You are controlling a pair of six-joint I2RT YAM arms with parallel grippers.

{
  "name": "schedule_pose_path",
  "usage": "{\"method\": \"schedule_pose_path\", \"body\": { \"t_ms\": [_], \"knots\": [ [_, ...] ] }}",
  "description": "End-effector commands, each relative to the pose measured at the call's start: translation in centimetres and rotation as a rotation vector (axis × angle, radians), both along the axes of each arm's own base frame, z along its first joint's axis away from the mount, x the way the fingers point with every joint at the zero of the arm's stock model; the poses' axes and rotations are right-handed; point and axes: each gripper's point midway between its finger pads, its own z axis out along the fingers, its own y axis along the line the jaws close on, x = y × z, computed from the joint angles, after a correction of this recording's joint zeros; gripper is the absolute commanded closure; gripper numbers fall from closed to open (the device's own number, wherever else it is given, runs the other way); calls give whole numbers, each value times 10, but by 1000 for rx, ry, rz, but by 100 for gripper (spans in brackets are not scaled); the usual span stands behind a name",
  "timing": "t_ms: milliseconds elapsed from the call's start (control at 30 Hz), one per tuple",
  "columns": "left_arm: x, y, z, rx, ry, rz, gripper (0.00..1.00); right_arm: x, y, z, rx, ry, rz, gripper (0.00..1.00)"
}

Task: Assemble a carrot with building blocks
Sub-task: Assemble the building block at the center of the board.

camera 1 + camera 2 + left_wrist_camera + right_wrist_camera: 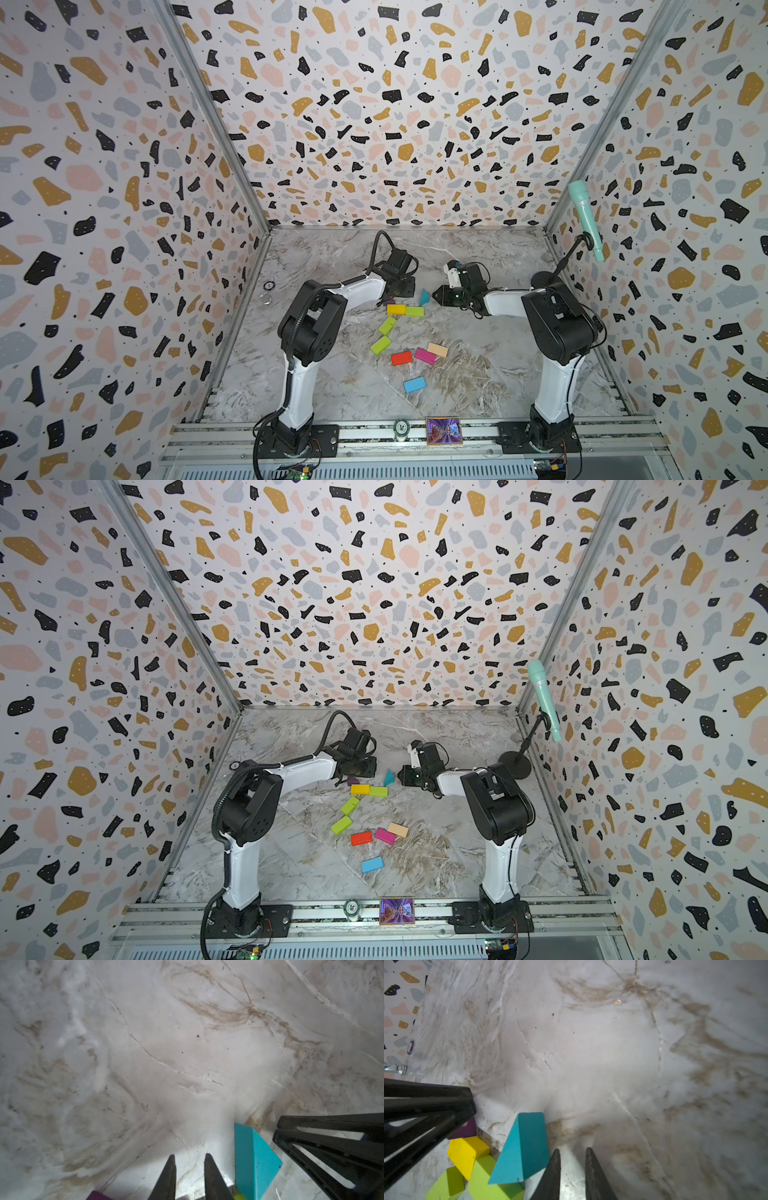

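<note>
- Small matte building blocks lie scattered mid-bench; the teal triangle [424,297] stands by the yellow block [396,309].
- They look light, rigid and unbreakable; pinch the flat sides, not the slopes.
- Left gripper [190,1164] and right gripper [572,1159]: jaws narrowly parted, holding nothing.

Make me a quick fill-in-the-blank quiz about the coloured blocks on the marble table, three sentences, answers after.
1. The yellow rectangular block lies end to end with a ____ green block.
2. The block nearest the front rail is the light ____ one.
3. The magenta block lies between the tan block and the ____ block.

Missing words: lime; blue; red
</note>
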Motion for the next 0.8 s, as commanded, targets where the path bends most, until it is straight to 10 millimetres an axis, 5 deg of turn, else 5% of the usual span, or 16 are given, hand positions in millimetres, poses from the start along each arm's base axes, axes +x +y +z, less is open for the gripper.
{"method": "schedule_pose_path", "body": {
  "t_ms": [0, 767],
  "knots": [
    [1, -5, 2, 18, 0, -27, 75, -1, 8, 1, -12, -8, 18, 77],
    [1, -35, -16, 55, 14, -118, 75, -10, 9, 5, -12, -6, 3, 76]
  ]
}}
